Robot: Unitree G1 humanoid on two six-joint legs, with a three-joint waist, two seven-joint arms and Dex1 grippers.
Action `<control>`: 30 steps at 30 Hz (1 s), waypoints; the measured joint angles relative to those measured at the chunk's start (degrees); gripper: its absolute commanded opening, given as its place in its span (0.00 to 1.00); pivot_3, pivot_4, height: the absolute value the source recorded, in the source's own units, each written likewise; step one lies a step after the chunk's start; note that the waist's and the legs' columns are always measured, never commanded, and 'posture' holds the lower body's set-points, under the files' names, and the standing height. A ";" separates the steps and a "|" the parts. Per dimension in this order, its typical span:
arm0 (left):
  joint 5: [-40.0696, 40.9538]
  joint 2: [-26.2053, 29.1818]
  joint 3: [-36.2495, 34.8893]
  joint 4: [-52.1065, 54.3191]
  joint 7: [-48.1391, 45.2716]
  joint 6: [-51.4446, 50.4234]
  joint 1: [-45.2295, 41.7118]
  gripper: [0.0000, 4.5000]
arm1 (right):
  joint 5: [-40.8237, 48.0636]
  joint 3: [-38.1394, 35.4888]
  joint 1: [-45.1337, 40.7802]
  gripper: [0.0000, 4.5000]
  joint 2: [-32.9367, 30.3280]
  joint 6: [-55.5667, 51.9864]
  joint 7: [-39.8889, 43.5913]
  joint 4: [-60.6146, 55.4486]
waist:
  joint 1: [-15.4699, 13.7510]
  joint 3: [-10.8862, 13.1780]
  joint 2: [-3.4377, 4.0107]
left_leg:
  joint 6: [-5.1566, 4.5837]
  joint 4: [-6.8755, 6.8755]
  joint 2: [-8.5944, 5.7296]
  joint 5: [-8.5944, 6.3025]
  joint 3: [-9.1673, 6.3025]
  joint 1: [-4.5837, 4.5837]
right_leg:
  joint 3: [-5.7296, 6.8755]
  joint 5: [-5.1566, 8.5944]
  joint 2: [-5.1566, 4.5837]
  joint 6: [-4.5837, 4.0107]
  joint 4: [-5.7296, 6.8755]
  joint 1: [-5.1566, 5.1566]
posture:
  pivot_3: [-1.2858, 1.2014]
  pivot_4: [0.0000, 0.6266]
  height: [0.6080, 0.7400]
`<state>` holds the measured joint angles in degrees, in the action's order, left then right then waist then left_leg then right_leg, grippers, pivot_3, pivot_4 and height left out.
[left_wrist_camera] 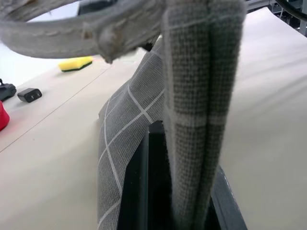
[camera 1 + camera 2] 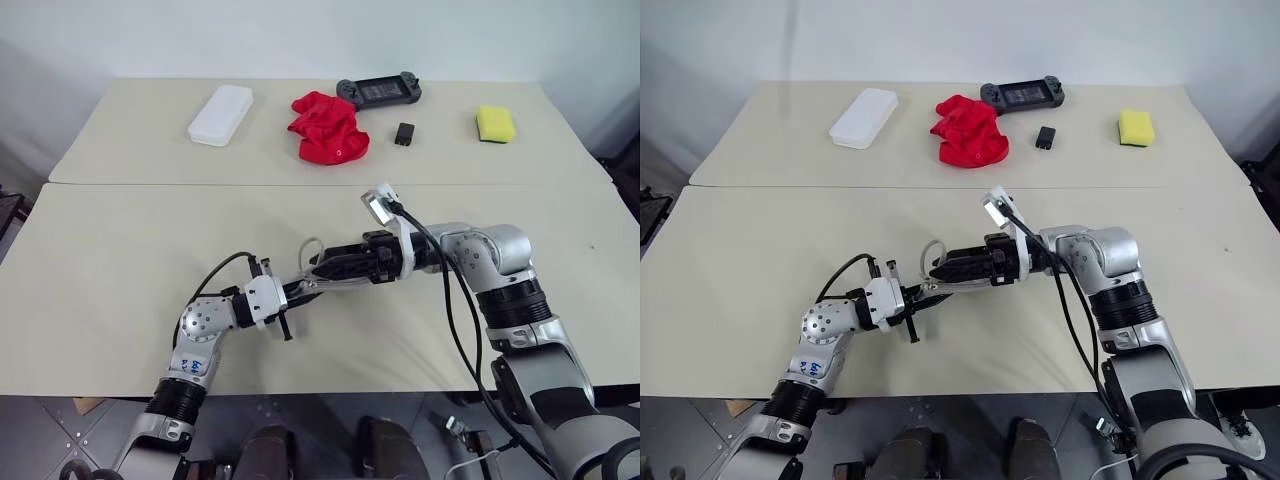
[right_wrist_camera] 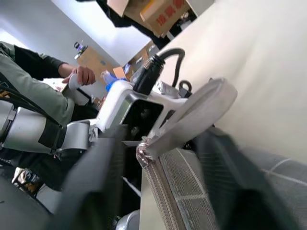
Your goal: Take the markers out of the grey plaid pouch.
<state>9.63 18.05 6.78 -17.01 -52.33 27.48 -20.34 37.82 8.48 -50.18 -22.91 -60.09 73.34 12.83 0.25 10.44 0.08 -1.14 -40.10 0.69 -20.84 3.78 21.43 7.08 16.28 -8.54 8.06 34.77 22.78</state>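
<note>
Both grippers meet over the near half of the desk (image 2: pixel 100 260). The left gripper (image 2: pixel 300 290) is clamped fully on one end of the grey plaid pouch (image 1: pixel 129 143); the left wrist view shows the fabric folded upright between its two black fingers (image 1: pixel 139 191), with a grey loop strap (image 1: pixel 72 33) arching across above. The right gripper (image 2: pixel 335 268) points toward the robot's left and reaches in at the pouch's other end; in the right wrist view its blurred fingers (image 3: pixel 96 182) straddle the zipper edge and strap loop (image 3: pixel 196 112), the jaws part-open, and whether they grip the fabric cannot be told. In the head views the pouch is largely hidden by the two grippers, so that it shows only as a thin strip with its pale loop (image 2: pixel 308 247) rising between them; its long axis runs roughly left to right along the line from one gripper to the other, lifted off the desk surface. No marker can be made out. On the far half of the desk, well apart from the grippers, lie a white plastic case (image 2: pixel 221 114), a crumpled red cloth (image 2: pixel 328 128), a dark handheld game console (image 2: pixel 379 92), a small black adapter (image 2: pixel 404 134) and a yellow sponge block (image 2: pixel 495 124). A person's hand (image 3: pixel 82 75) and black sleeve appear in the background of the right wrist view.
</note>
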 measured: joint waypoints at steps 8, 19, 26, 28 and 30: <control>0.25 0.26 0.00 0.12 -0.30 -0.69 0.00 0.00 | 0.66 -0.27 1.27 0.01 1.82 0.97 -0.51 0.00 | -0.01 0.00 0.00 | 0.00 0.00 0.00 0.00 0.01 0.00 | 0.00 0.00 0.00 0.00 0.00 0.00 | 0.52 0.24 1.00; 12.33 1.17 -1.54 8.17 -3.12 -16.82 2.59 0.00 | 5.21 -6.73 2.24 0.01 -0.23 0.88 -1.09 -2.08 | -0.05 0.00 0.00 | 0.00 0.01 0.01 0.00 -0.10 0.00 | -0.01 0.00 -0.01 0.00 -0.02 0.00 | 0.52 0.24 1.00; 24.55 4.79 -4.98 16.82 -4.03 -36.16 5.56 0.00 | 6.86 -13.86 2.17 0.01 -7.77 0.24 -3.33 0.33 | -0.05 0.00 0.00 | 0.00 0.03 0.01 0.00 -0.08 -0.01 | -0.06 0.00 0.00 0.00 -0.02 0.00 | 0.52 0.24 1.00; 26.64 5.09 -6.15 17.45 -4.04 -39.53 6.02 0.00 | 6.58 -15.06 2.18 0.01 -9.16 1.12 -3.66 1.65 | -0.05 0.00 0.00 | 0.00 0.04 0.02 0.00 -0.06 -0.02 | -0.06 0.00 0.01 0.00 -0.03 0.00 | 0.52 0.24 1.00; 28.95 5.07 -6.88 18.79 -3.59 -43.21 6.15 0.00 | 6.17 -15.67 2.18 0.01 -10.27 2.19 -3.72 3.19 | -0.04 0.01 0.00 | 0.00 0.04 0.02 0.00 -0.04 -0.03 | -0.08 0.00 0.01 0.00 -0.03 0.00 | 0.52 0.24 1.00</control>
<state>38.58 23.12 -0.10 1.78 -55.92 -15.73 -14.19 43.99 -7.18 -48.00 -33.18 -57.90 69.62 16.02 0.21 10.45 0.08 -1.15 -40.06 0.71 -20.84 3.73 21.41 7.00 16.28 -8.53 8.06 34.75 22.78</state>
